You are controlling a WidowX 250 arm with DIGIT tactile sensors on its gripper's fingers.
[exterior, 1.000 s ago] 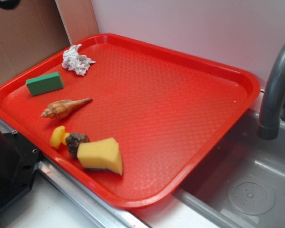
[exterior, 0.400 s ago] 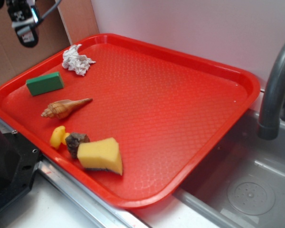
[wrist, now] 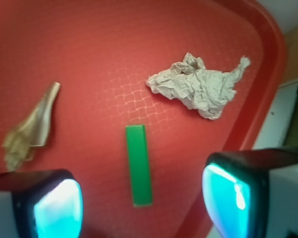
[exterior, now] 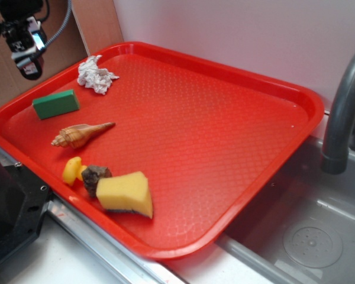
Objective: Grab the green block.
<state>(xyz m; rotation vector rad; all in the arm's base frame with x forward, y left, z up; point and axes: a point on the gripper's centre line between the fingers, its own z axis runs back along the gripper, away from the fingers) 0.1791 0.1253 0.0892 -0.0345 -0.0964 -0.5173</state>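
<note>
The red tray is lying on the worktop beside the sink, carrying everything of interest. The arm is now showing at the top left of the exterior view, where a second ago there was almost nothing of it; in the last fraction of a second it has been dropping lower and nearer the tray's far-left edge. Its gripper is hanging released, fingers spread wide, gripping nothing. In the wrist view the green block is lying flat on the tray, lined up between the two fingers but well below them. The crumpled paper is lying near it, the seashell off to the other side. Judgement: approach is under way; descent and closure are outstanding.
</note>
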